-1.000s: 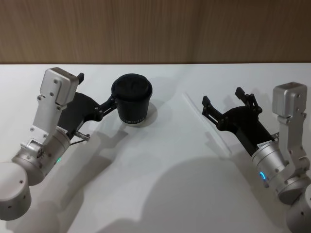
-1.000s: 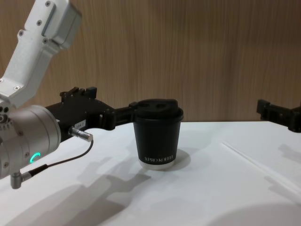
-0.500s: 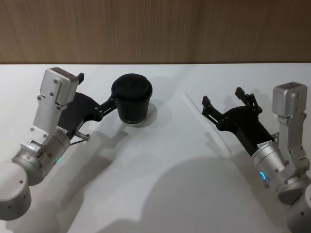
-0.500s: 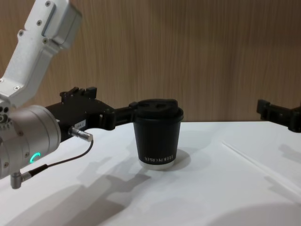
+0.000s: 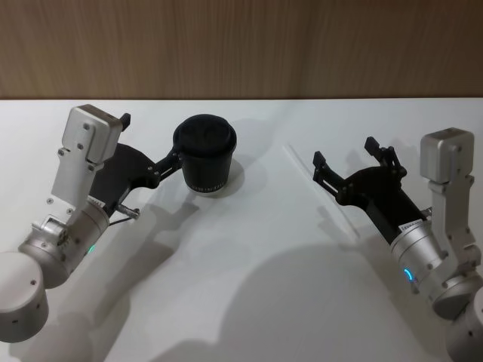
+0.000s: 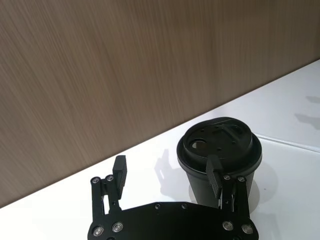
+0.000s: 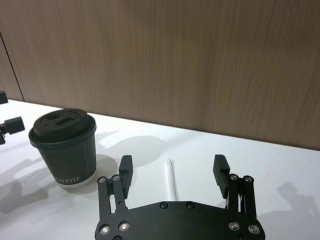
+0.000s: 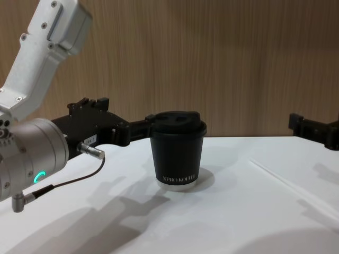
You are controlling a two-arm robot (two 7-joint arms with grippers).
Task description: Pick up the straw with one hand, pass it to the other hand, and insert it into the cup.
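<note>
- Our right claw (image 5: 343, 149) has slid a tiny bit to the left since a second ago. Nothing else has moved.
- It is wide open and holds nothing. It hangs above the straw (image 7: 171, 181), lined up to pinch it, we think.
- The straw lies flat on the white table (image 5: 249, 249), to the right of the cup (image 5: 205, 154).
- Our left claw (image 5: 152, 138) is open and empty just beside the cup's left side, likely waiting for the straw.

A cup (image 5: 205, 154) stands on the desk (image 5: 249, 249), left of centre and toward the back wall (image 5: 241, 45). The left gripper (image 5: 151, 139) sits left of it, one of its fingers (image 5: 173, 159) just beside the cup. To the right a straw (image 5: 296, 161) lies flat on the desk, under the right gripper (image 5: 345, 151).
</note>
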